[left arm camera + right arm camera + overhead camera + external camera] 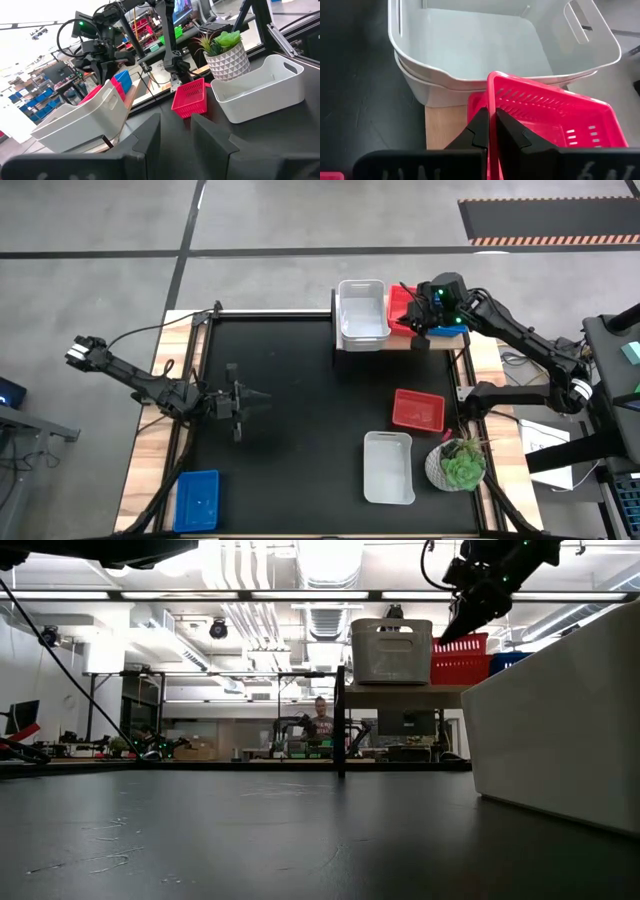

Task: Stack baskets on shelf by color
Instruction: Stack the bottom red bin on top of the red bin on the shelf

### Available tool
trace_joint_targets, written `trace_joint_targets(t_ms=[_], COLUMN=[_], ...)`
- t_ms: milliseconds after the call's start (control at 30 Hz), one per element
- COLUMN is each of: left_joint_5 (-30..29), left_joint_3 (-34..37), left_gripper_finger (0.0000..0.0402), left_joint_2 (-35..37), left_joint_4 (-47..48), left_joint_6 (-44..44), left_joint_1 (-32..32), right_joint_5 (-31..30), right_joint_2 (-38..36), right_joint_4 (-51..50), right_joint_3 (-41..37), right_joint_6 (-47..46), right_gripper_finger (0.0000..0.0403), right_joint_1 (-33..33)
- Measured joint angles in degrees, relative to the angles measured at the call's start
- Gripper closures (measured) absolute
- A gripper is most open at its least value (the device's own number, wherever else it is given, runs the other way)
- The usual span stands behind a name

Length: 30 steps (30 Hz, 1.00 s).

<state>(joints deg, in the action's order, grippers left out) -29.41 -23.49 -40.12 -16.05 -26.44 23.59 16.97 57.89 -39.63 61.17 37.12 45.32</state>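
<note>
The light-wood shelf [400,342] stands at the table's far edge. Two nested white baskets [362,312] sit on its left part, and a blue basket [448,332] shows on its right part under my right arm. My right gripper [412,306] is shut on a red basket [398,302] between them. Another red basket [418,410] and a white basket [388,467] rest on the table at the right, and a blue basket [197,500] rests at the near left. My left gripper [252,399] hovers open and empty over the table's left half. My right gripper pinches the red basket's wall at its rim [490,102], one finger outside [479,131] and one inside the basket. The fingers come from above, slanting down across the rim. In the low view the red basket [462,658] appears to stand on the shelf beside the white stack.
A round white pot with a green plant [458,464] stands at the near right, beside the white basket. Open black tabletop [290,440] lies between my left gripper and the loose baskets. The room behind holds racks and a person far off [320,718].
</note>
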Motion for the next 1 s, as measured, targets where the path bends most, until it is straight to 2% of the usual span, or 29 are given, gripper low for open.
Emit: trace_joint_targets(t_ms=[400, 767, 1000], left_joint_5=[0.01, 0.01, 0.02], left_joint_3=[0.07, 0.09, 0.13], left_gripper_finger=[0.0309, 0.0309, 0.0309], left_joint_2=[0.0, 0.02, -0.09], left_joint_4=[-0.03, -0.28, -1.9], left_joint_6=[-0.98, -1.43, -3.74], left_joint_1=[-0.02, -0.02, 0.0], right_joint_5=[2.75, 2.39, 0.39], right_joint_2=[-0.02, -0.24, -0.46], right_joint_4=[-3.99, -5.84, -11.25], right_joint_3=[0.0, 1.21, 6.07], right_joint_6=[1.51, 0.11, -2.13], right_gripper_finger=[0.0392, 0.0322, 0.0303], right_joint_1=[-0.07, -0.07, -0.07])
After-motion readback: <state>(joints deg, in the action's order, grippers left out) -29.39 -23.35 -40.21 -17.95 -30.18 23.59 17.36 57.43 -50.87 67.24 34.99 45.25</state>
